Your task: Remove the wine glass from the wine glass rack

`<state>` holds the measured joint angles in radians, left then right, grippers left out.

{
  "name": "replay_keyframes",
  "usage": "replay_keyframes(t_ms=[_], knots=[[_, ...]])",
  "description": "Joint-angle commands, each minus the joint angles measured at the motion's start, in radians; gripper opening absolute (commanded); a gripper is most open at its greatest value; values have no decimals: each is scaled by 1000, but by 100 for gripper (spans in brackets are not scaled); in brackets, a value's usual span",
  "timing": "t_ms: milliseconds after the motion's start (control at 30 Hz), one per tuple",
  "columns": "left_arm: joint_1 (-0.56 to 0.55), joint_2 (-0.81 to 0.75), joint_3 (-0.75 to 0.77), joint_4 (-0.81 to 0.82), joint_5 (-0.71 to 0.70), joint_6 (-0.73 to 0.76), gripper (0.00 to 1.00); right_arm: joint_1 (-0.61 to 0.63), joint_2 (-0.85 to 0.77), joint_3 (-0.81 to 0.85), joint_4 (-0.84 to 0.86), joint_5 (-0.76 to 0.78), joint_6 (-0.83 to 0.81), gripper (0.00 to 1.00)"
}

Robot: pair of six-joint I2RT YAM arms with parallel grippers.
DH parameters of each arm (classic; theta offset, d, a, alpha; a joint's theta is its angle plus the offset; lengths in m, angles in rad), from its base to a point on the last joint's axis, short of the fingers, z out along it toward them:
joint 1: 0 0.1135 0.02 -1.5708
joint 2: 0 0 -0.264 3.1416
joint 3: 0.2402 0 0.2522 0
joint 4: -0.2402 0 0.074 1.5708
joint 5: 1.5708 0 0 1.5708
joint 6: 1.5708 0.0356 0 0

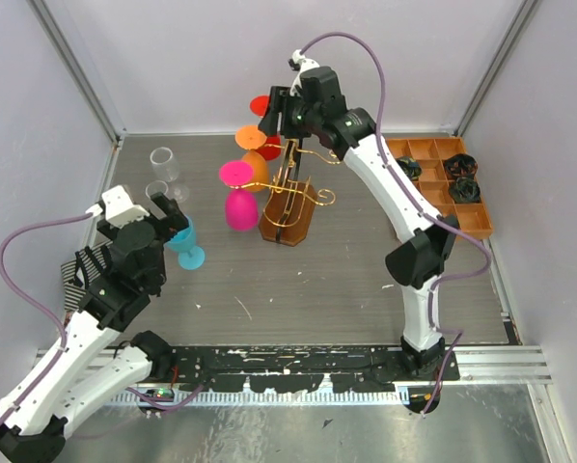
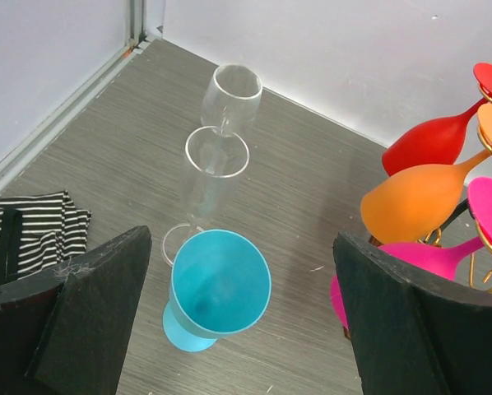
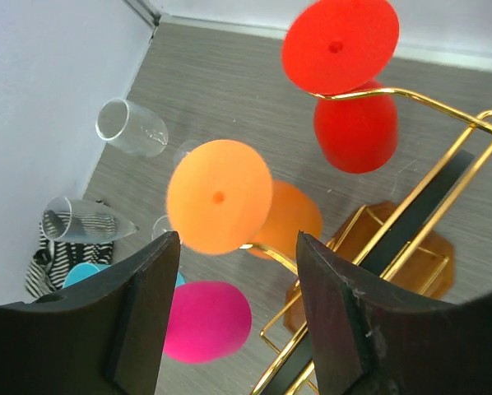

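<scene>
On gold wire rack | orange wine glass hangs | round foot up

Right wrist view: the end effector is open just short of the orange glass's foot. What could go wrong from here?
1. The orange glass hangs close between the red glass and the pink glass; sliding it off could knock either one loose.
2. The rack stands free, and the left end effector is over the blue glass, not bracing it, so a sideways pull by the right end effector might tip it.
</scene>
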<state>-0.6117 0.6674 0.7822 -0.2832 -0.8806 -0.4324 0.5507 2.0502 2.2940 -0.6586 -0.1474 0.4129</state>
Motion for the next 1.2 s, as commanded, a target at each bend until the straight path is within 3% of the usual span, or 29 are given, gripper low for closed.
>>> replay_keyframes(t_ms=[0, 233, 400, 800, 1000, 1167], knots=[[-3, -17, 17, -2, 5, -21, 98, 87, -154, 65, -35, 206, -129, 65], [-3, -25, 23, -41, 14, -48, 98, 137, -153, 60, -208, 389, -146, 66], [-3, -45, 17, -42, 10, -39, 98, 158, -155, 9, -236, 503, -156, 67], [-3, -46, 5, -32, 28, -22, 98, 144, -46, 44, -359, 474, -186, 68], [-3, -48, 5, -20, 52, -16, 98, 85, -69, 16, -362, 436, -251, 43], [-3, -36, -1, -8, 90, -46, 98, 12, -96, -16, -253, 319, -438, 26]])
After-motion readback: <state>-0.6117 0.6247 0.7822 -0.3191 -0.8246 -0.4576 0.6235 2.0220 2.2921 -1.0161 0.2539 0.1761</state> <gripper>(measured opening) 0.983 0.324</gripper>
